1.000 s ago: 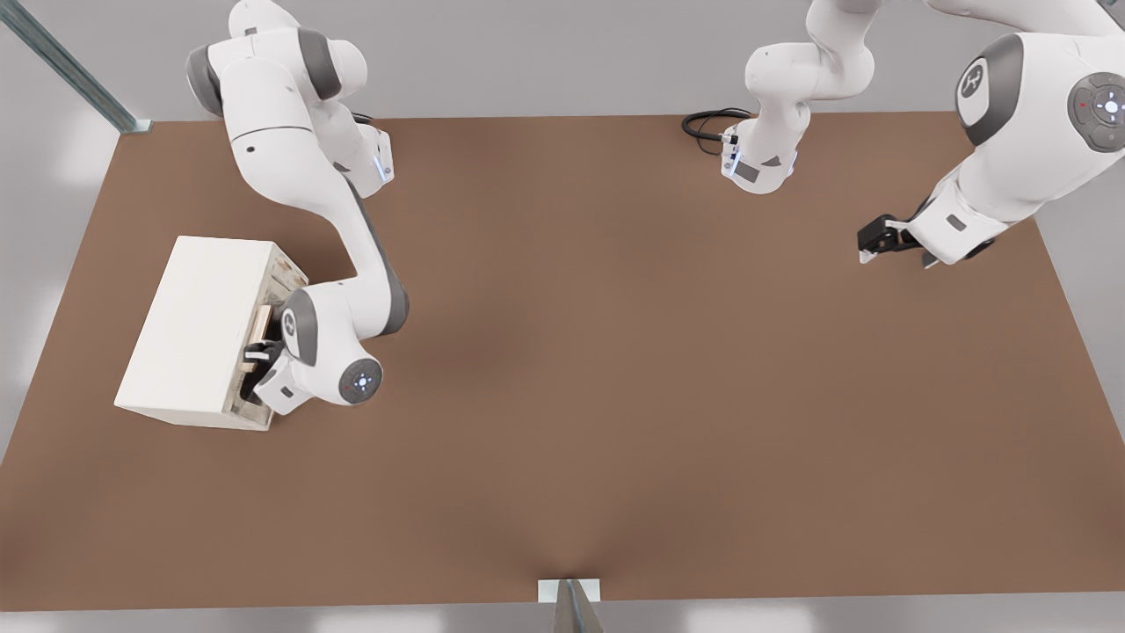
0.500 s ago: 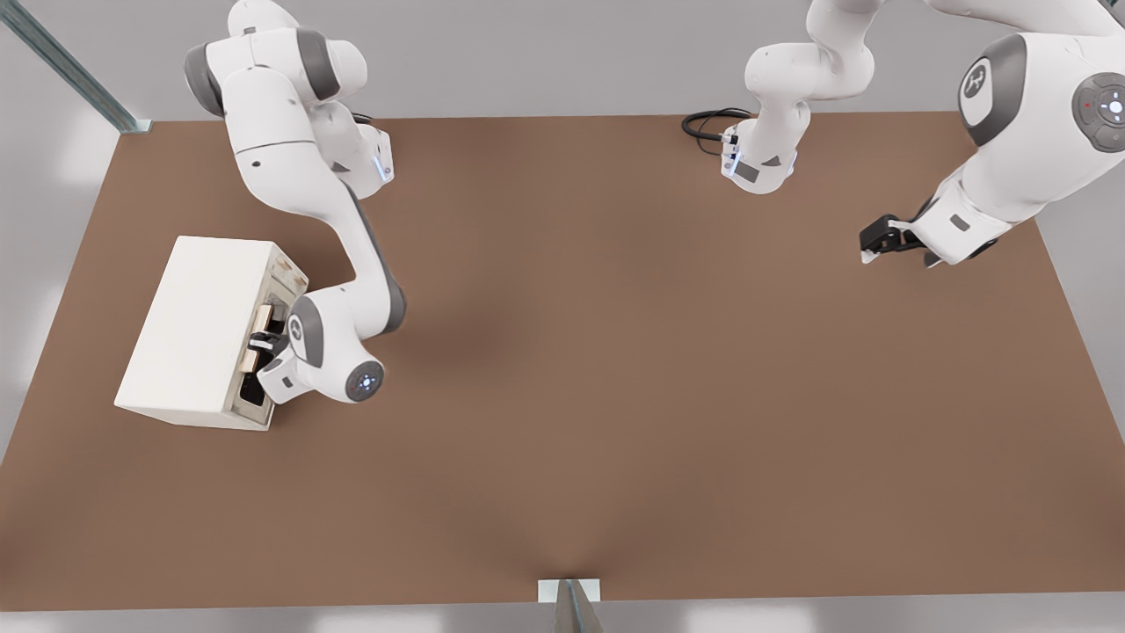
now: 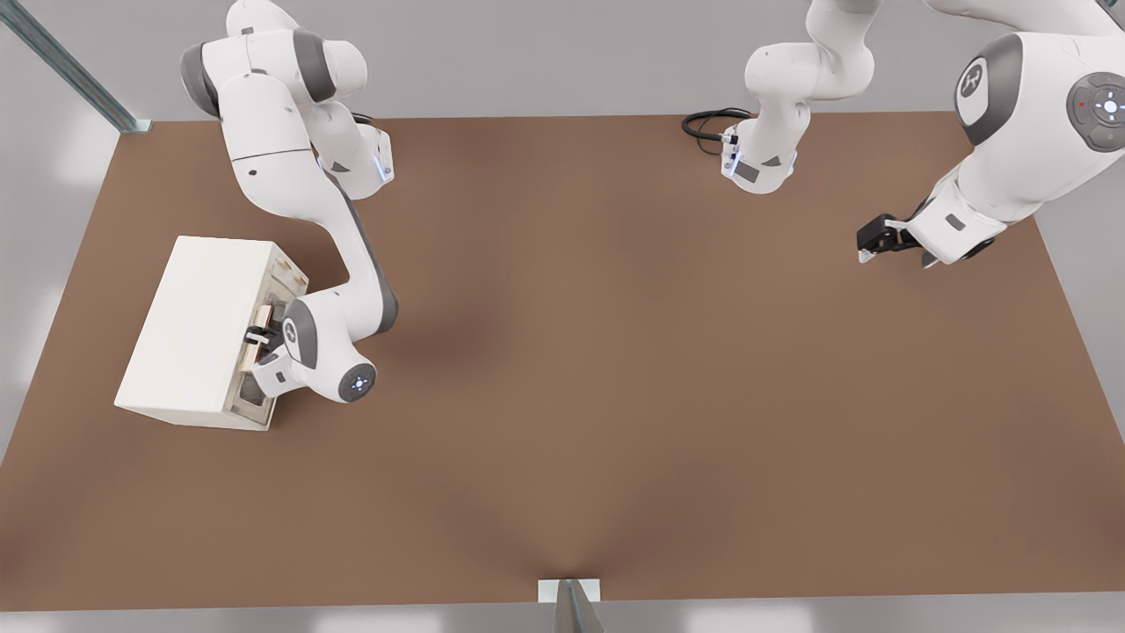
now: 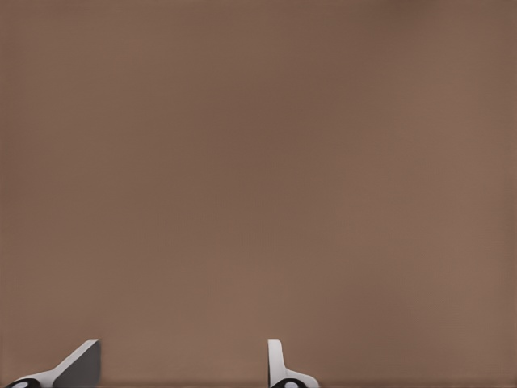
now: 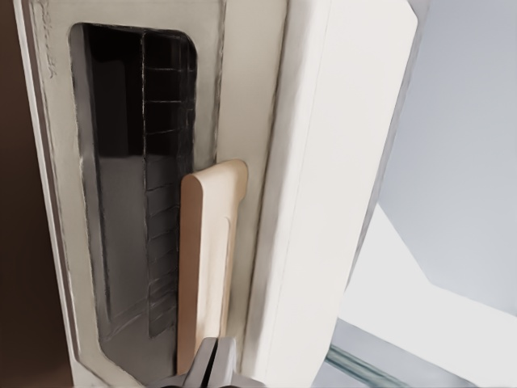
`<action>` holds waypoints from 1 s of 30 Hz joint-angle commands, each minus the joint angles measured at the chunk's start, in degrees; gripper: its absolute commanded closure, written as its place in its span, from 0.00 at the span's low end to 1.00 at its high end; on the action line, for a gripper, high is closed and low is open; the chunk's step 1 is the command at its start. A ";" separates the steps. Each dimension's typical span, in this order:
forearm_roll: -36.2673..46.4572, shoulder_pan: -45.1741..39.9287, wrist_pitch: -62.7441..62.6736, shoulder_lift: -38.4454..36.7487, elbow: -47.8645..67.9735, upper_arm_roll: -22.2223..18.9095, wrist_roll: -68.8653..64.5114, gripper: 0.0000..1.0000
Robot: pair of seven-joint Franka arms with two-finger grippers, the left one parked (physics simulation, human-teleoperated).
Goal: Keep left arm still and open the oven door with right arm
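Observation:
The cream oven point(image 3: 198, 325) stands on the brown table at the front view's left, its front facing right. The oven door point(image 3: 283, 280), cream-framed with a dark glass window point(image 5: 129, 202), lies nearly flush against the body. Its pale tan bar handle point(image 5: 206, 259) runs along the door beside the window. My right arm point(image 3: 352, 255) reaches down from the back to the door. Its gripper point(image 3: 257, 338) is shut and sits right at the handle point(image 3: 253, 349). In the right wrist view the gripper point(image 5: 214, 364) overlaps the handle's near end, fingertips together.
The parked arm hangs over the table's right side, its black gripper point(image 3: 879, 239) above the surface. A black cable point(image 3: 712, 123) coils at the back edge. A metal post point(image 3: 571, 605) stands at the front edge, and a rail point(image 3: 70, 66) at the back left corner.
My right arm's wrist has moved in toward the oven front and a little toward the back. The gripper now sits on the handle, and less of the dark window shows. The oven has stayed put.

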 commanded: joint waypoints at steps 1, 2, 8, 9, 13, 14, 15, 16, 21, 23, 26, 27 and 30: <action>-0.24 -0.13 0.30 -0.18 -0.52 -0.01 4.34 0.79; -0.24 -0.13 0.39 -0.35 -1.22 -0.01 4.34 0.79; -0.06 0.49 0.74 -0.61 -0.79 0.08 4.61 0.79; 0.20 0.93 0.74 -0.53 0.36 0.17 4.69 0.79; 6.44 2.86 0.83 0.00 5.46 2.37 12.78 0.79; 8.20 2.33 0.92 -0.44 6.33 2.37 12.08 0.79; 13.80 0.41 0.83 -2.54 8.61 2.37 6.38 0.79; 23.30 -2.32 0.83 -5.88 11.78 2.37 -3.38 0.79; 43.44 -9.79 0.39 -13.36 23.47 1.31 -27.56 0.00; 43.80 -10.32 1.62 -15.12 23.39 1.22 -27.39 0.00; 43.71 -10.76 2.06 -15.38 22.68 1.22 -28.00 0.00; 43.71 -10.94 2.06 -15.38 22.59 1.22 -28.09 0.00; 43.62 -10.94 2.06 -15.38 22.51 1.13 -28.09 0.00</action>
